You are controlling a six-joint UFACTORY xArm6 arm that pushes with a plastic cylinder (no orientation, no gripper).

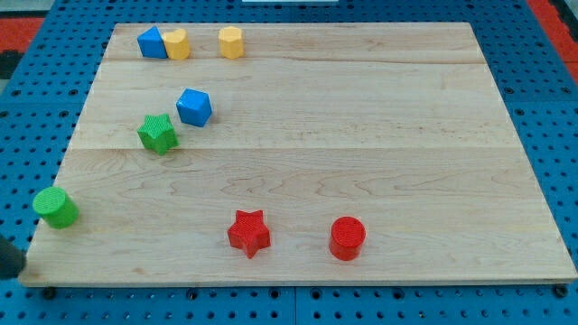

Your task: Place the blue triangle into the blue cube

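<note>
Nearest you, at the view's bottom, sit two red blocks on the pale wooden worktop (379, 135): a ribbed red star (248, 233) and, to its right, a red cylinder (348, 238), apart from each other.

Scanning from the view's left, you find a green cylinder (56, 208) standing at the worktop's left edge. Further right and higher up is a green star (158, 134) with a finely ridged, printed surface, and just beside it, up and to the right, the faceted blue cube (194, 106); you cannot tell whether they touch.

At the view's top left the blue triangle (151, 41) rests against a yellow block (177, 43), rounded in outline. A second yellow block (231, 42), hexagonal, stands alone to the right. Blue triangle and blue cube are well apart.

Around the planks you see blue perforated board (533, 81). My tip shows at the view's bottom left edge, low and near the green cylinder, but too little of the hand shows for its state to be read.
</note>
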